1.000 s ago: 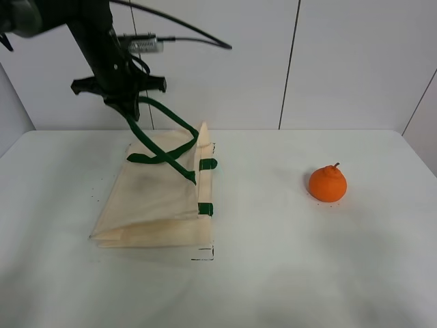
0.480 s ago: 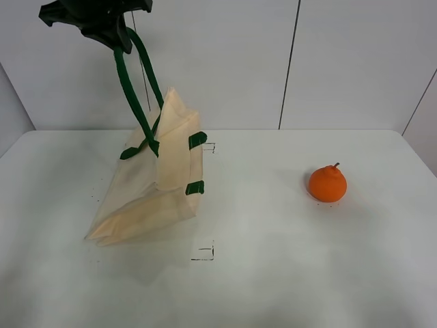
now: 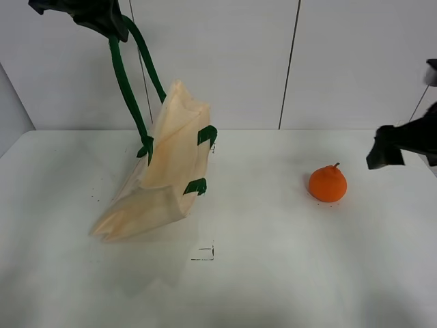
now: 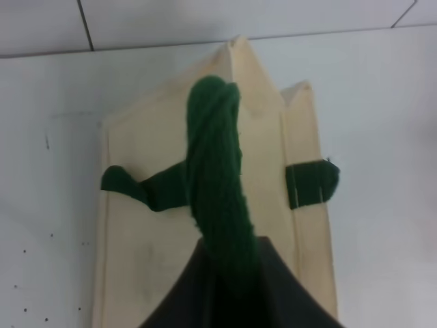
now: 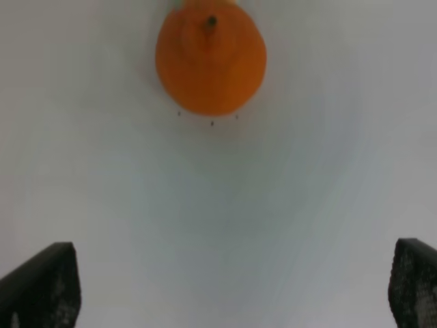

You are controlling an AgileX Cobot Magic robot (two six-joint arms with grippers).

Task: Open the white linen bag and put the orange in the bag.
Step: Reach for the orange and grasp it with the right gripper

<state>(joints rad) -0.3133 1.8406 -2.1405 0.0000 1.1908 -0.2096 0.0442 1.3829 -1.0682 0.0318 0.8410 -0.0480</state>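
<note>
Two claws in play. My left claw (image 3: pixel 109 24) clenched on green strap (image 3: pixel 126 82) of bag (image 3: pixel 171 157), high over left side of counter (image 3: pixel 273 273). Bag hangs tilted, bottom edge resting on counter, mouth not spread. Cloth looks soft, limp, light; will sag and fold. Mouth edge opposite strap likely best hold for spreading.

My right claw (image 5: pixel 229 287) released, jaws wide, empty, near orange (image 3: pixel 328 184), not touching. Orange sits on counter, well apart from bag. Likely firm, may roll; grip across widest part, gentle squeeze.
</note>
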